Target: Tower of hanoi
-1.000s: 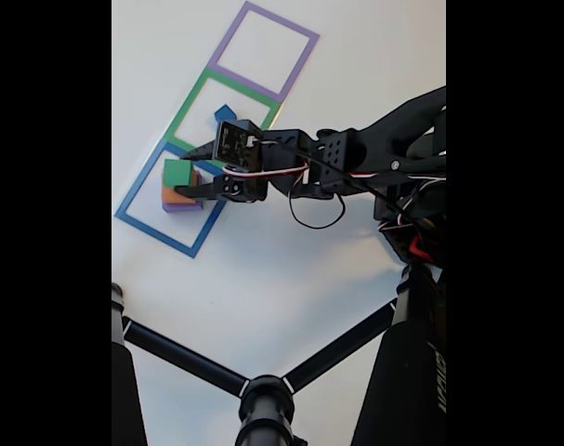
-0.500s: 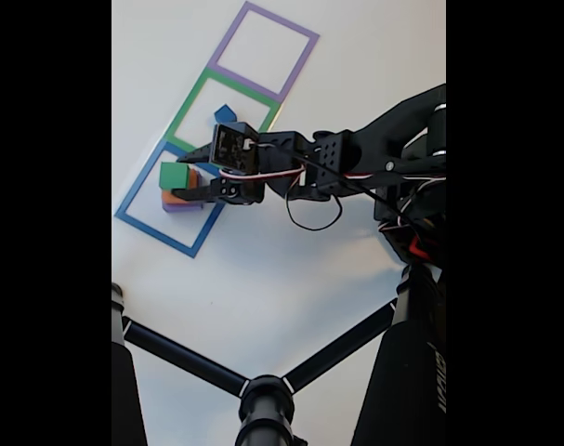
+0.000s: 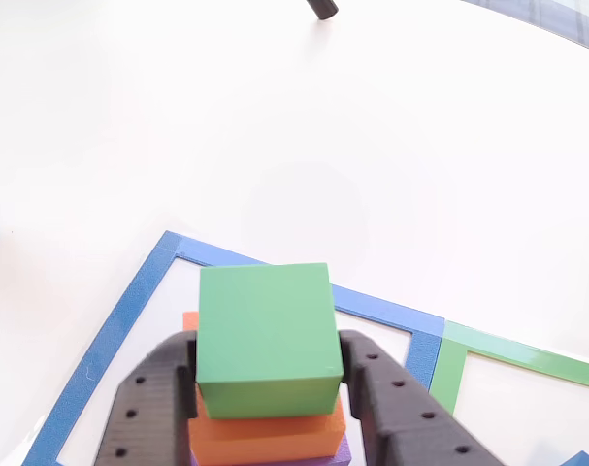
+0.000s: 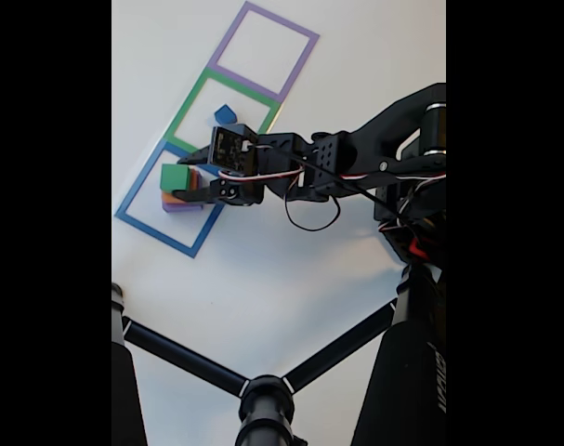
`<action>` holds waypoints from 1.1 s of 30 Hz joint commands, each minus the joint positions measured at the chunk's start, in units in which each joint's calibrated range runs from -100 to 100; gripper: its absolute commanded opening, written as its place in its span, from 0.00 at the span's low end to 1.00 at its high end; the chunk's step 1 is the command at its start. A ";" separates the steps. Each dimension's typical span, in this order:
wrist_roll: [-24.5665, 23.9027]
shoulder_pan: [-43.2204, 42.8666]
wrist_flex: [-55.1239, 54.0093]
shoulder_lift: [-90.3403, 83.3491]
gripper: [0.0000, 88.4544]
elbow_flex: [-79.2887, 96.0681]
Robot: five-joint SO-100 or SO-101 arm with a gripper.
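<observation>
- The gripper (image 3: 267,388) is entering the other view from six o'clock; its two black fingers (image 3: 153,398) are pressing the left and right sides of the green block (image 3: 265,335), so it is clamping that block.
- The green block is sitting above the orange block (image 3: 265,435); a sliver of the purple block (image 3: 341,452) is showing under the orange one; whether green is touching orange, I cannot tell.
- The stack is lying inside the blue square outline (image 3: 129,311); the green outline (image 3: 527,357) is adjoining it at three o'clock.
- In the fixed view the gripper (image 4: 190,178) is reaching in from three o'clock; the blue cube (image 4: 225,114) is resting in the green outline (image 4: 190,104), at one o'clock from the stack.
</observation>
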 commanded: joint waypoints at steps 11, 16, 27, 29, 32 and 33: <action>0.54 0.85 -4.30 0.82 0.28 -1.56; 0.54 1.13 -3.65 -1.52 0.27 -1.84; 0.54 0.27 21.70 -17.83 0.22 -12.47; 0.54 1.04 28.50 -21.71 0.16 -14.02; 0.54 3.82 40.81 -27.92 0.04 -15.84; 0.54 4.87 45.18 -30.10 0.03 -16.20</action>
